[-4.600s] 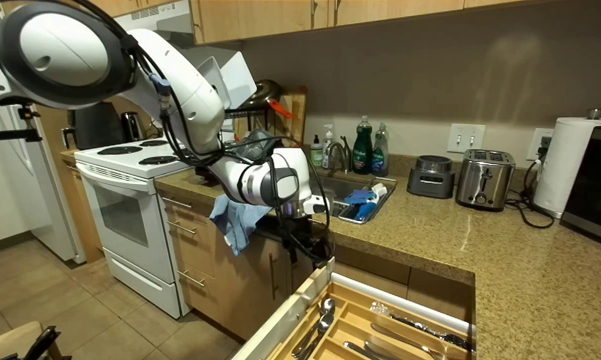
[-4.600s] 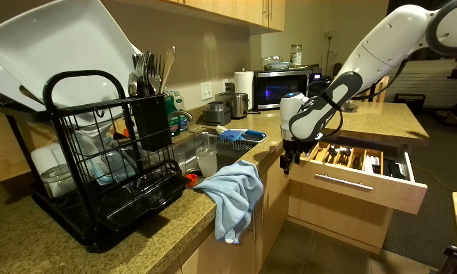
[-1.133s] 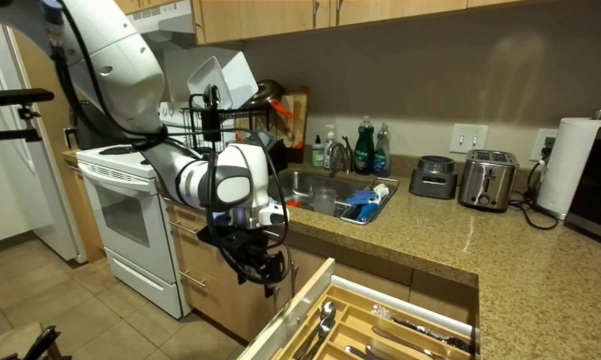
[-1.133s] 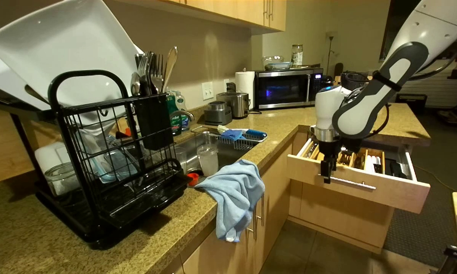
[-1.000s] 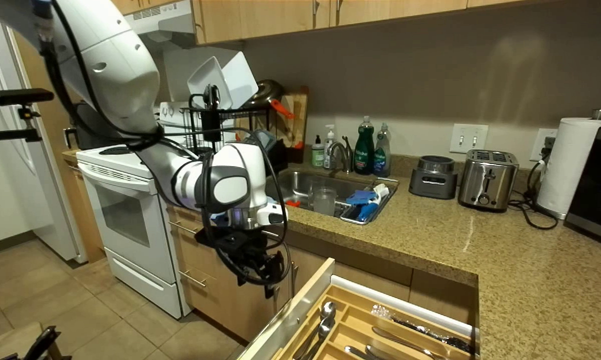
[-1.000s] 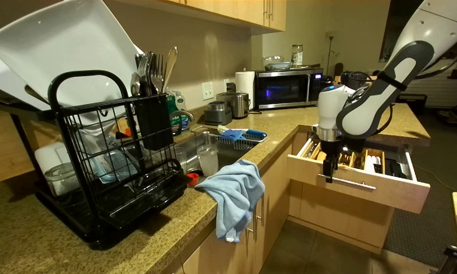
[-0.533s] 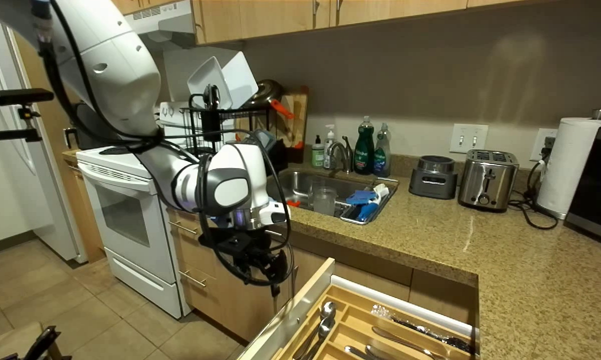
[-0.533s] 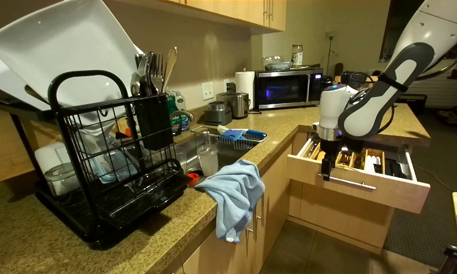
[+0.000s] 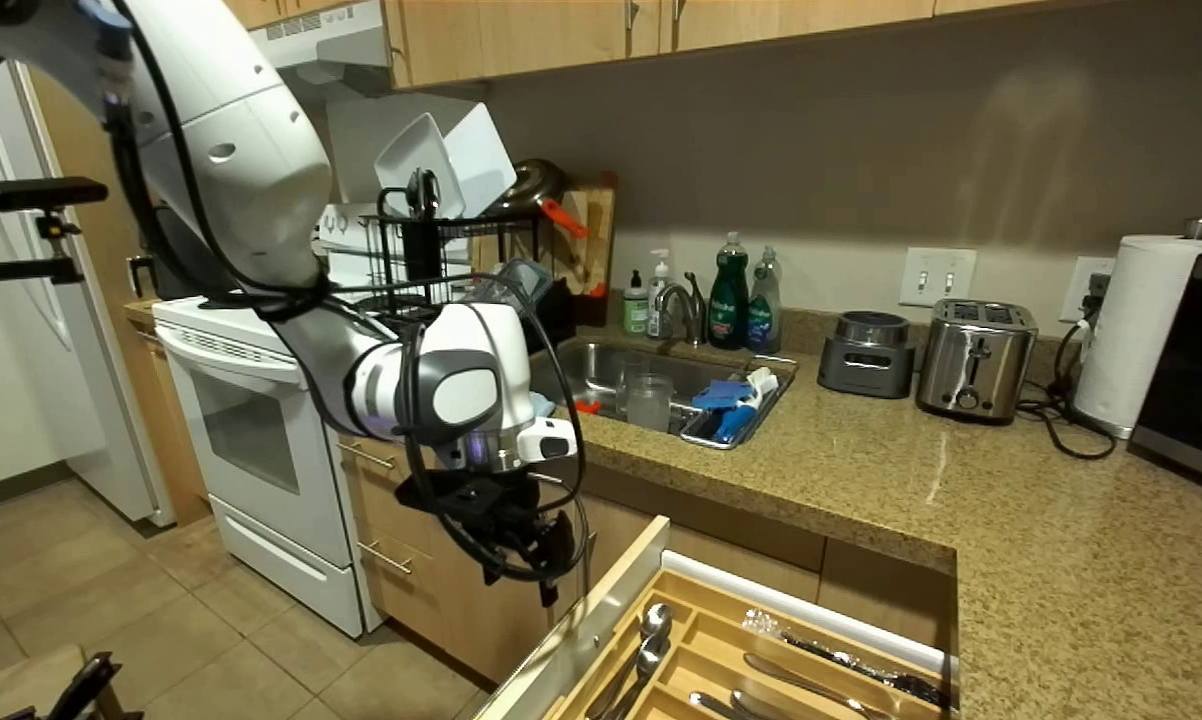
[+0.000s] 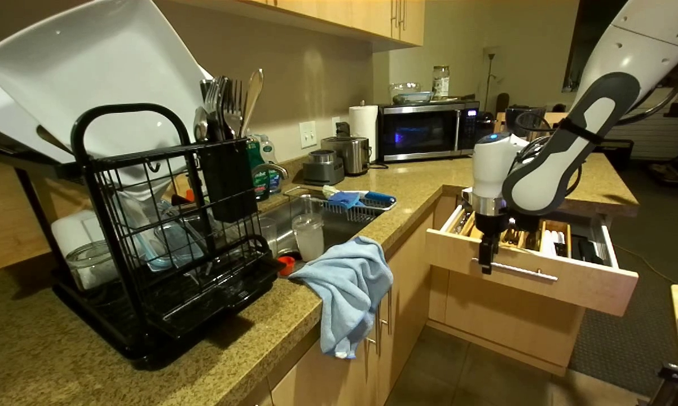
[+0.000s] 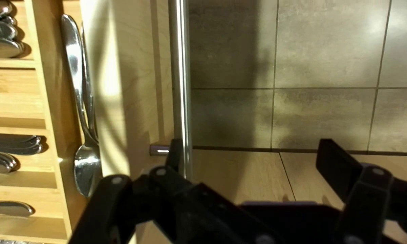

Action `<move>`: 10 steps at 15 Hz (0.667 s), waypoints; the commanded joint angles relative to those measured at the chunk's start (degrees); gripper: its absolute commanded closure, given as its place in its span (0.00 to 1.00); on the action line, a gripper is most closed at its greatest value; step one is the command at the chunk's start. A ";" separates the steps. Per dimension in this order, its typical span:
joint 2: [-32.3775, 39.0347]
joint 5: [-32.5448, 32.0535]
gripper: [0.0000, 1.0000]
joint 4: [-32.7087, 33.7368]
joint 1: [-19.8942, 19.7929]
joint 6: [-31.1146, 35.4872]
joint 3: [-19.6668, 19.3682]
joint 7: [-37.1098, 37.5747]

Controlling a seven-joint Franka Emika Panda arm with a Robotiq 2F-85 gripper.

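A spread gripper point(image 11: 253, 156) at one end of the handle point(image 11: 184, 67) on a drawer point(image 10: 593, 288)

The handle is a slim metal bar across the front of the drawer, held off it by a post point(image 11: 159, 149) near the end where the gripper stands. The jaws are wide apart with nothing clamped between them. In the wrist view one finger point(image 11: 175, 154) overlaps the bar by that post, and the other finger point(image 11: 335, 166) is well out from the drawer front. Whether the near finger touches the bar, I cannot tell.

The bar looks hard and stiff, so a firm squeeze should do it no harm, though its polish may let a grip slide along its length. It is best taken across its thickness, a finger on each side; near its middle a force would likely bear on the drawer more evenly than at this end. The drawer stands out from its cabinet point(image 10: 502, 316) and probably has some weight, with a wooden tray point(image 11: 59, 101) of cutlery point(image 11: 17, 142) inside. Spoons point(image 11: 87, 166) lie just behind its front wall. A blue towel point(image 10: 347, 293) hangs from the counter point(image 9: 811, 450), off beyond the gripper's end of the drawer, and a toaster point(image 9: 973, 360) stands on that counter, well apart from the drawer.
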 commanded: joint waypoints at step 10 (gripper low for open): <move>4.28 -12.33 0.00 0.27 5.68 4.76 -8.31 12.40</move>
